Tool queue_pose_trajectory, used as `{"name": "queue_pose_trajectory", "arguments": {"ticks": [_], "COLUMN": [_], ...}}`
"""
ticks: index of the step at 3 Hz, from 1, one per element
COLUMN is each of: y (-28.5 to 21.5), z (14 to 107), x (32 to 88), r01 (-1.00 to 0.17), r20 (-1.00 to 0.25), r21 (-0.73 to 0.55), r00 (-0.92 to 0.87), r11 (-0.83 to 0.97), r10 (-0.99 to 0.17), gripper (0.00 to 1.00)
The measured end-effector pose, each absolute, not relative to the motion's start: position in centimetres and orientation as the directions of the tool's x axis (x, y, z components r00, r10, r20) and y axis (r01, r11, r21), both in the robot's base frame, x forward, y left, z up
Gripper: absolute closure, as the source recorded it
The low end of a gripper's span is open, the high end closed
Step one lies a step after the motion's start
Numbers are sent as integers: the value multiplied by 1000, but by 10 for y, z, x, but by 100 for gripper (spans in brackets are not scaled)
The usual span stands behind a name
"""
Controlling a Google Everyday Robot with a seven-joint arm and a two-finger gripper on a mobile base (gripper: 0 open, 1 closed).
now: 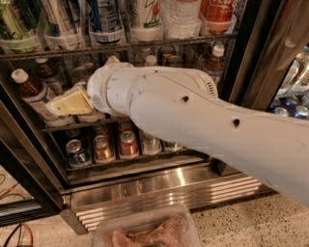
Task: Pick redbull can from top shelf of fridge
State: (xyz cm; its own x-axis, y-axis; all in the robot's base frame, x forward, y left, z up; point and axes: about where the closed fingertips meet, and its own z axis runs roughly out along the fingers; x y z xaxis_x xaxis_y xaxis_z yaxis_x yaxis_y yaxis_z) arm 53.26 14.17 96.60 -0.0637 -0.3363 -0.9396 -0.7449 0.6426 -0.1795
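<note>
The redbull can (103, 15), blue and silver with white lettering, stands in a clear holder on the top shelf (120, 47) of the fridge (164, 190). Its top is cut off by the upper edge of the view. A striped silver-white can (62, 17) is to its left and a white can with a green-red logo (146, 13) to its right. My gripper (70, 102) shows only as a yellowish tip at the end of the thick white arm (193, 116). It is in front of the middle shelf, below and left of the redbull can, and apart from it.
Bottles (30, 91) stand on the middle shelf and short cans (104, 147) on the lower rack. The arm hides much of both. A clear plastic bin (145, 230) lies on the floor in front. The black door frame (248, 53) and another cooler (292, 101) are to the right.
</note>
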Motion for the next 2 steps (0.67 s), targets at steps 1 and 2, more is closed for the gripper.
{"name": "queue_pose_trajectory", "arguments": {"ticks": [1, 2], "y": [184, 187], "z": [978, 979], "x": [550, 547], "r01": [-790, -794], "r20": [-972, -974], "r21": [-133, -130], "r00": [-15, -12], "r11": [599, 593], "r10": [-234, -228], "gripper": [0, 0]}}
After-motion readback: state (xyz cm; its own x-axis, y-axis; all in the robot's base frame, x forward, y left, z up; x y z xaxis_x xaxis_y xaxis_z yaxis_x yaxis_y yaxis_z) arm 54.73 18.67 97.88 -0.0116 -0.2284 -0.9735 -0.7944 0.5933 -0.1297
